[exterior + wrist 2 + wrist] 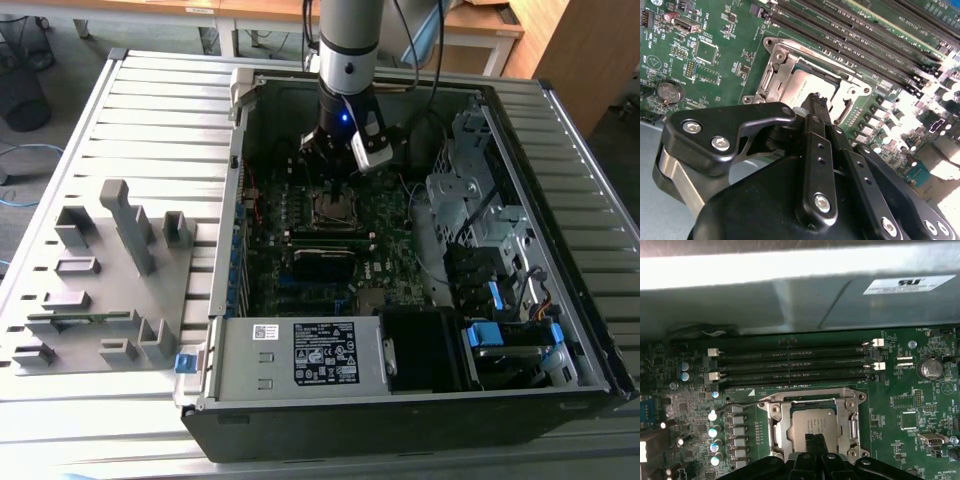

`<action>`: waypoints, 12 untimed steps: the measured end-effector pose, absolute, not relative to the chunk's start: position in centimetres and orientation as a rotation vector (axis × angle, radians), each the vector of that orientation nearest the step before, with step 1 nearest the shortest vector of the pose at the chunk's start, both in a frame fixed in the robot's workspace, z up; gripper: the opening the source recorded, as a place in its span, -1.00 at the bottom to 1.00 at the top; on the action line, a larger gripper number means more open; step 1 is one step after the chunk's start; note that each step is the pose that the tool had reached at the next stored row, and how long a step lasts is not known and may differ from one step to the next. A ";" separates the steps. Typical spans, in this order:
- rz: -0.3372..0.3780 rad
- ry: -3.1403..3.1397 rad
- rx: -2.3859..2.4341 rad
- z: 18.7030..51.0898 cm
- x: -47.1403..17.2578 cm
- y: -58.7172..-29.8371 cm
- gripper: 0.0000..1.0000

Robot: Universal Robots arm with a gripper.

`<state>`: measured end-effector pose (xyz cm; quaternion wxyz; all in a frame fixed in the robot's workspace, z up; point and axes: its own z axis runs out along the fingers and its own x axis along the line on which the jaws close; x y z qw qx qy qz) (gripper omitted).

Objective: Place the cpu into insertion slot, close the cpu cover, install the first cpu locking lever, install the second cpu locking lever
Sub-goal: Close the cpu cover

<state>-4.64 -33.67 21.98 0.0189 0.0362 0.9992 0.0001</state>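
Currently my end effector [816,100] reads as clenched: fingers pressed tip to tip, nothing between them. The tip is poised over one edge of the cpu [802,82]; touching or just above, I cannot tell. The cpu lies flat in the insertion slot [822,74], its dull silver top showing through the window of the cpu cover [775,422]. The cover looks lowered around it, so I judge placement done and the cover-and-lever stage in hand. A thin wire lever [740,404] runs beside the socket; latched or free is unclear. Any push here calls for contact on frame or lever, not the chip's top. Green motherboard [920,410] all round, memory slots [790,365] just beyond.
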 end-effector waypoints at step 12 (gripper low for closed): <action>-0.017 3.104 0.099 21.7 -5.2 -33.7 -0.80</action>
